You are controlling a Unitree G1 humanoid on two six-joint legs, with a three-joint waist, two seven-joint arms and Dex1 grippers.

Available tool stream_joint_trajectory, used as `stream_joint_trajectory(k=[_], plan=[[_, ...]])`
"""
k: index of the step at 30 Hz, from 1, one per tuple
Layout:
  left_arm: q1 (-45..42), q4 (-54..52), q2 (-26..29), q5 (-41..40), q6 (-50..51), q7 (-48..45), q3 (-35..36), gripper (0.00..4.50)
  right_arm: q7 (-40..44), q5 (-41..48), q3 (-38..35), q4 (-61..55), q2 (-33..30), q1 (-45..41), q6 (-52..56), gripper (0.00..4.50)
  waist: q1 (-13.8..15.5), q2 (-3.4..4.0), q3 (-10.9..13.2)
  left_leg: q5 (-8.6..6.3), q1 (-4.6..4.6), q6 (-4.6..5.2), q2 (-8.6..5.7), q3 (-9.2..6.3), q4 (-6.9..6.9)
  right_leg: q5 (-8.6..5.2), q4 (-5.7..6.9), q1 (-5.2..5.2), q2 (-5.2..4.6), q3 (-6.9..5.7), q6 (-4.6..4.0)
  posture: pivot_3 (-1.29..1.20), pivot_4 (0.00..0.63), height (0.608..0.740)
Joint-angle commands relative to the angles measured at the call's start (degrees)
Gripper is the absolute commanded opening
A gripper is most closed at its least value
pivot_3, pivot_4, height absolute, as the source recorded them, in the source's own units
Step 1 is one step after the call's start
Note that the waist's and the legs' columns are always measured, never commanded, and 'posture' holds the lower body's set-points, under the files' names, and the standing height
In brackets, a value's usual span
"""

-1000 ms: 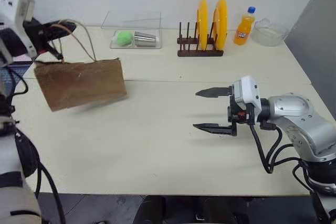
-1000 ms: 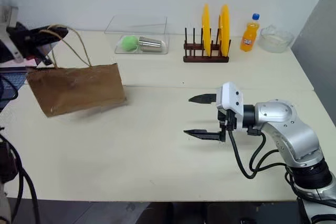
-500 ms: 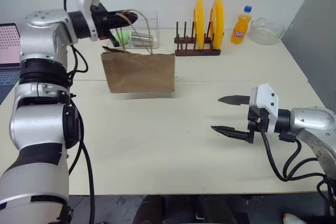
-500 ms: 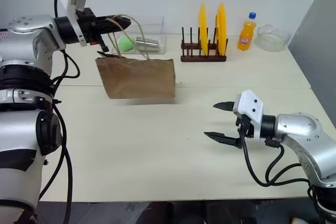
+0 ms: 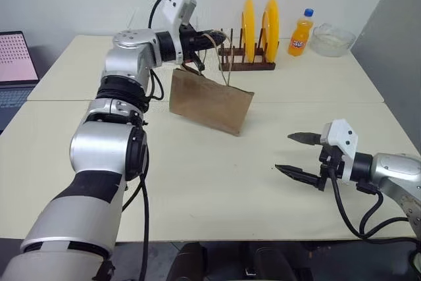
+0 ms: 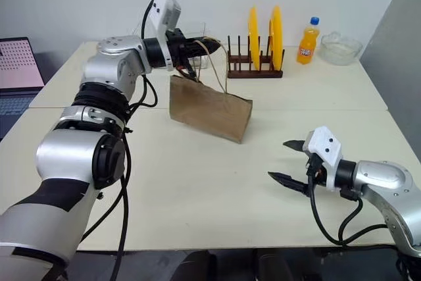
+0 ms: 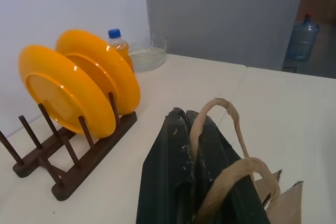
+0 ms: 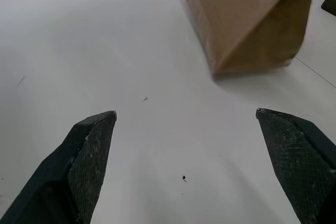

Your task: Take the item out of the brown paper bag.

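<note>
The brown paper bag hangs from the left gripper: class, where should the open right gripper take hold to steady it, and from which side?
Grip the brown paper bag at its lower right corner, coming from the right gripper side: the left gripper holds the handles, and that corner faces the open jaws.

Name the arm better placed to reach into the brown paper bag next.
Probably the right. Its tool is open, empty and aimed across the table toward the brown paper bag. The left tool is shut on the bag's rope handles, holding it up.
</note>
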Motion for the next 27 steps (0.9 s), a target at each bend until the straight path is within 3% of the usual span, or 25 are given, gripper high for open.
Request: stream_joint_trajectory(k=[1,11,21,24,27], plan=[[-4.12,0.74,-0.64,-0.02,-3.10,2.97,2.00,0.03,-0.45,0.20,-2.19,-2.04,-0.24,1.11,-1.52,4.50,0.04,0.00,0.00,0.00,0.00,0.00,0.00,0.01,0.00,0.00,-0.01,0.00,0.00,0.01,0.00,0.00,0.150,0.740],[-2.49,3.77,-3.48,1.87,-5.21,3.50,1.70,0.03,-1.08,-0.14,-1.71,-1.98,-0.07,1.89,-3.07,4.50,0.01,-0.01,0.01,0.01,0.04,-0.01,-0.04,0.05,0.00,0.00,0.02,0.01,-0.01,0.07,0.00,0.00,0.150,0.740],[0.40,4.51,-2.86,5.15,-8.66,2.27,0.75,0.03,-4.29,3.34,-2.90,-2.36,1.97,-1.65,-0.95,4.50,0.07,-0.01,0.00,0.01,0.07,-0.02,-0.04,0.04,0.01,0.01,0.03,0.03,-0.01,0.08,-0.01,0.00,0.150,0.740],[0.85,4.68,-2.37,6.12,-9.09,2.53,0.66,0.58,-5.30,4.20,-3.20,-2.23,2.46,-3.10,-0.55,4.50,0.08,-0.01,0.00,0.01,0.07,-0.02,-0.05,0.06,0.01,0.02,0.03,0.03,-0.01,0.09,-0.02,0.00,0.150,0.740],[1.35,4.67,-1.80,7.13,-10.08,2.18,0.40,1.42,-5.57,4.66,-2.83,-2.30,2.15,-3.91,0.05,4.50,0.07,-0.01,0.00,0.01,0.10,-0.01,-0.05,0.05,0.02,0.02,0.03,0.06,-0.01,0.09,-0.02,0.00,0.150,0.740]])
